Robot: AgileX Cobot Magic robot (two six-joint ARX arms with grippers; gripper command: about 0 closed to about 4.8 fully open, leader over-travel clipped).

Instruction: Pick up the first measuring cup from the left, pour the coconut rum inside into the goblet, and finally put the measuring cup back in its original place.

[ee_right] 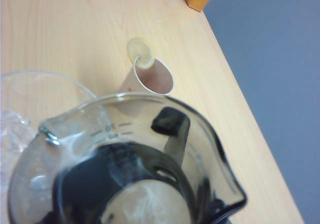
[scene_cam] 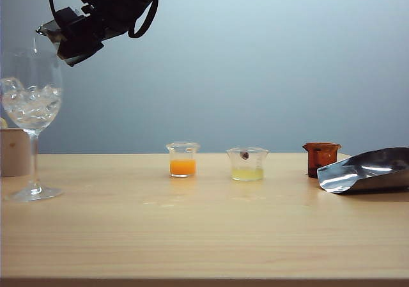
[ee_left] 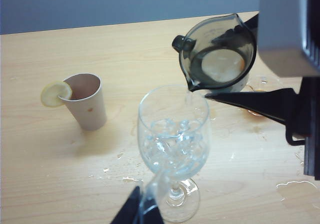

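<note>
Step in hand: I judge this to be the pour itself. My right gripper [ee_left: 235,92] has the measuring cup [ee_left: 218,54] tipped hard over, its pour lip just above the rim of the goblet [ee_left: 173,134].
Right fingers: clenched around the measuring cup; one dark finger [ee_right: 170,124] shows through the smoky wall in the right wrist view.
Coconut rum: a thin clear stream [ee_left: 189,98] seems to fall from the lip into the bowl; it is faint, so I can't say how much is left in the cup.
Goblet: upright at the far left of the worktop [scene_cam: 204,236], ice cubes [scene_cam: 32,105] in the bowl.
Left gripper: [ee_left: 140,211] raised high near the goblet; its fingers are shut on nothing.
Next move: as I see it, hold the tilt until the stream ends, roll the cup level, then carry it to the bare spot left of the orange cup [scene_cam: 183,159].
Edges: the goblet stands close to the worktop's left end, and the paper cup [ee_left: 86,99] with its lemon slice [ee_left: 55,93] is near it.
Open room: the worktop between the goblet and the orange cup is bare, though wet patches [ee_left: 295,189] lie around the goblet's foot.
</note>
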